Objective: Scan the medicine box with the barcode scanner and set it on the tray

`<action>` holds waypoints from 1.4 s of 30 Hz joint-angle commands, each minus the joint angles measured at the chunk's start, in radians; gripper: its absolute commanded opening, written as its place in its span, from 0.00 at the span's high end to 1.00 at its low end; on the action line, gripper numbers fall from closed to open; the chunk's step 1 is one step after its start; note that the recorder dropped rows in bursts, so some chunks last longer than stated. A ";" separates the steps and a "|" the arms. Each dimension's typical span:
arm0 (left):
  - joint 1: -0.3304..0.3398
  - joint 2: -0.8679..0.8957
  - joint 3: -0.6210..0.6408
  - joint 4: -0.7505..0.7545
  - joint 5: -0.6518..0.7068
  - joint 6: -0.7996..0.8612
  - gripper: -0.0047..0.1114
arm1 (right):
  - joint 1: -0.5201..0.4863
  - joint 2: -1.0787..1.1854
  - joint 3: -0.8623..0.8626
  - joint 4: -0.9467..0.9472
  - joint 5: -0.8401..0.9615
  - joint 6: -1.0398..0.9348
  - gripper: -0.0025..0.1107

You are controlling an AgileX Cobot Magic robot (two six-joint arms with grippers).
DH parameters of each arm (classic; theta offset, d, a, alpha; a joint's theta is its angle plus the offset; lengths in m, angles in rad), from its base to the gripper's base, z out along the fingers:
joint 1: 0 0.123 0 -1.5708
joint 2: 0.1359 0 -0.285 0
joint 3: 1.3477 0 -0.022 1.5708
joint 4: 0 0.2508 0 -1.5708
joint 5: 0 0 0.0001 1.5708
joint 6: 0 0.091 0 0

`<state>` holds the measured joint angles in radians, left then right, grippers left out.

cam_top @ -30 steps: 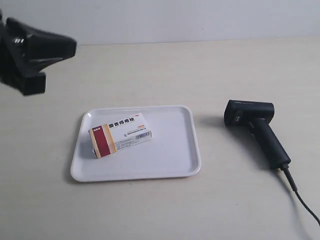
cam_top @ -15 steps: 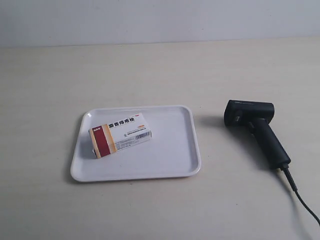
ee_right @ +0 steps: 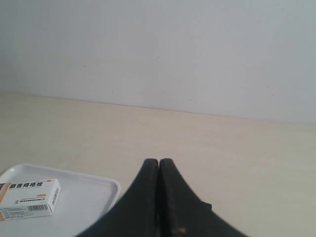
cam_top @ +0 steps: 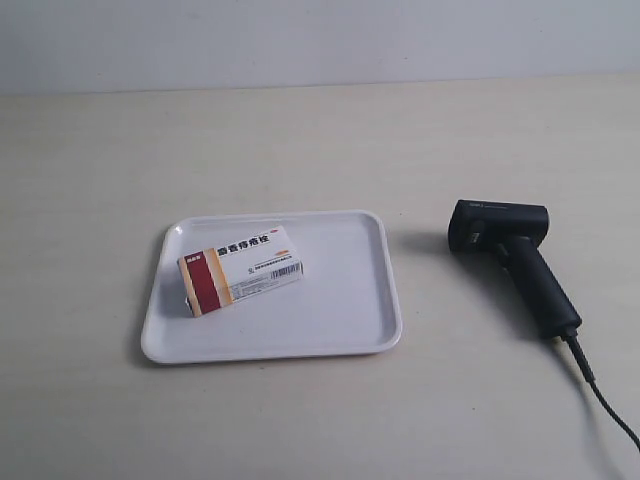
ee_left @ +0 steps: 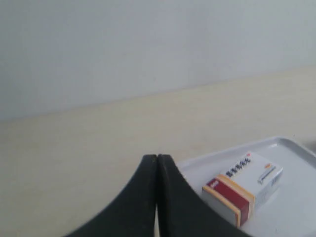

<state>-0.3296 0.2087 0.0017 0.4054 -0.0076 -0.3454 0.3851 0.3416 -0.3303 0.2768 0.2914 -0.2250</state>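
The medicine box (cam_top: 241,268) lies flat in the left half of the white tray (cam_top: 350,300), red band toward the tray's left edge, barcode facing up. The black barcode scanner (cam_top: 512,260) lies on the table to the tray's right, its cable (cam_top: 605,400) trailing to the lower right. Neither arm shows in the exterior view. My left gripper (ee_left: 157,159) is shut and holds nothing, raised off the table with the medicine box (ee_left: 243,186) and tray (ee_left: 296,197) beyond it. My right gripper (ee_right: 158,162) is also shut and empty; the medicine box (ee_right: 29,198) and tray (ee_right: 89,192) lie off to one side.
A pale wooden table (cam_top: 300,140) carries everything, with a plain grey wall (cam_top: 320,40) behind it. A small dark corner (ee_right: 207,205), likely the scanner, peeks out beside my right fingers.
The black gripper that stood at the exterior view's upper left one second ago has left that view. The box, tray and scanner have not moved.
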 commanded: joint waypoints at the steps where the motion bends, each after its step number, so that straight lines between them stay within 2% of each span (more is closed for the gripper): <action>1: 0.046 -0.105 -0.002 -0.171 -0.003 0.184 0.95 | -0.002 -0.004 0.005 0.001 -0.002 0.001 0.98; 7: 0.216 -0.209 -0.002 -0.258 0.113 0.189 0.95 | -0.002 -0.004 0.005 0.001 -0.002 0.001 0.98; 12: 0.298 -0.209 -0.002 -0.321 0.146 0.243 0.95 | -0.002 -0.004 0.005 0.001 0.000 0.001 0.98; 19: 0.308 -0.209 -0.002 -0.438 0.148 0.400 0.95 | -0.002 -0.004 0.005 0.001 0.000 0.001 0.98; 28: 0.308 -0.209 -0.002 -0.437 0.148 0.378 0.95 | -0.002 -0.004 0.005 0.001 0.000 0.001 0.98; 34: 0.308 -0.209 -0.002 -0.398 0.148 0.296 0.95 | -0.002 -0.004 0.005 0.001 0.000 0.001 0.98; 42: 0.308 -0.209 -0.002 -0.391 0.148 0.299 0.95 | -0.002 -0.004 0.005 0.001 0.000 0.001 0.98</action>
<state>-0.0234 0.0070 0.0017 0.0093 0.1380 -0.0389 0.3851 0.3416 -0.3303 0.2768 0.2932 -0.2250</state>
